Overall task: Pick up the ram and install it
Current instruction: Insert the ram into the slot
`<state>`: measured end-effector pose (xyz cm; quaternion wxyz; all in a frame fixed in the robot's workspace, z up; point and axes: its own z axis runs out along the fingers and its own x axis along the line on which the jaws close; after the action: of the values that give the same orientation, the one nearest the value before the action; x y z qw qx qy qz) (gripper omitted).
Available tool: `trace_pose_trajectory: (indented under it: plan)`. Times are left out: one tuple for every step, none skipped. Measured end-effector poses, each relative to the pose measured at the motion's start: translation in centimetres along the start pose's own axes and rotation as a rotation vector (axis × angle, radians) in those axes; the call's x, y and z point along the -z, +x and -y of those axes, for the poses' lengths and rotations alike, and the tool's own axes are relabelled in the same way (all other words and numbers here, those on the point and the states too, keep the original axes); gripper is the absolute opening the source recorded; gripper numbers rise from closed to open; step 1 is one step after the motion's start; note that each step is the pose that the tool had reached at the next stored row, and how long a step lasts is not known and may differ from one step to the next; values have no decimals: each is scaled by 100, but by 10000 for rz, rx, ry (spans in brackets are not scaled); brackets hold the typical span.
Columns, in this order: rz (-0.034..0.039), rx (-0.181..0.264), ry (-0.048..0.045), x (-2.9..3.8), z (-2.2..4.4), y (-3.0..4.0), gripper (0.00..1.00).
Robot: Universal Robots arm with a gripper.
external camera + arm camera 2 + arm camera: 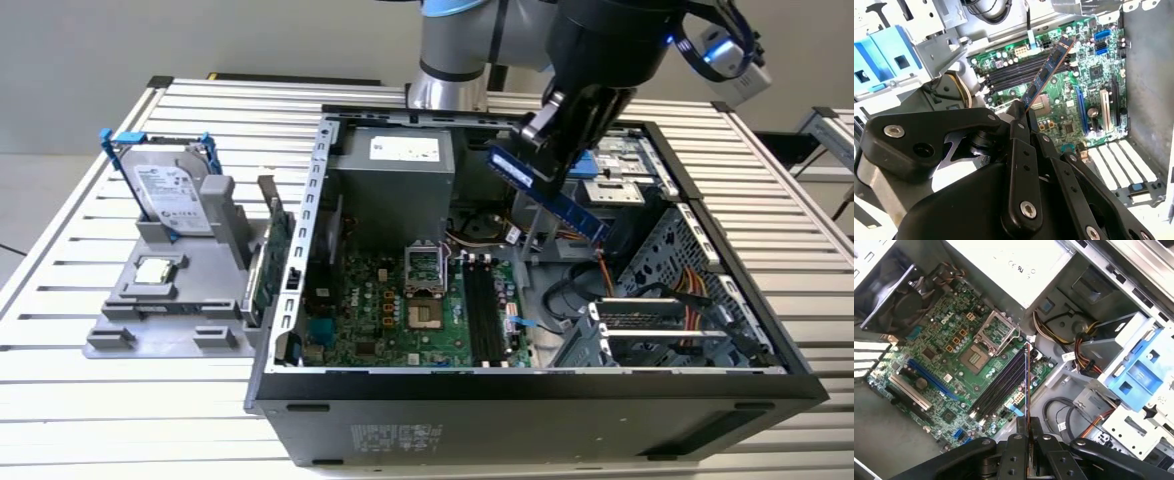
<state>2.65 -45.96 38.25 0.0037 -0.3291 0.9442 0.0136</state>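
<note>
One black gripper clamping a long, thin dark-blue ram stick.
Stick tilted, held above the green motherboard inside the open grey computer case, clear of the black slots.

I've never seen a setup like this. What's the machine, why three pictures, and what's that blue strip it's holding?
It is one robot arm over a slatted metal table. The exterior view comes from a camera off the arm; both wrist views come from cameras riding on the arm, looking past its hand. On the table lies an open computer case with its green motherboard showing; on the exterior view's left, a grey stand holds a hard drive. The hand is shut on the ram, a thin dark-blue memory stick, tilted above the case, not yet in the black slots.
</note>
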Motion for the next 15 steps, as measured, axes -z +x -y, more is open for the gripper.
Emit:
trace_pose_trajectory:
  plan:
    - [2,-101,2,0,0,0,0]
    - [4,-198,4,0,0,0,0]
    - [7,-296,5,0,0,0,0]
    - [9,-398,6,0,0,0,0]
    - [11,-492,8,0,0,0,0]
    - [13,-596,9,0,0,0,0]
    - [16,-698,11,0,0,0,0]
    - [18,-795,13,0,0,0,0]
    - [21,-893,14,0,0,0,0]
    - [23,-998,16,-1,0,0,0]
    - [25,-1087,17,0,0,0,0]
    - [28,-1197,19,0,0,0,0]
    - [30,-1289,20,0,0,0,0]
    - [32,-1388,22,0,0,0,0]
    - [34,-1488,24,0,0,0,0]
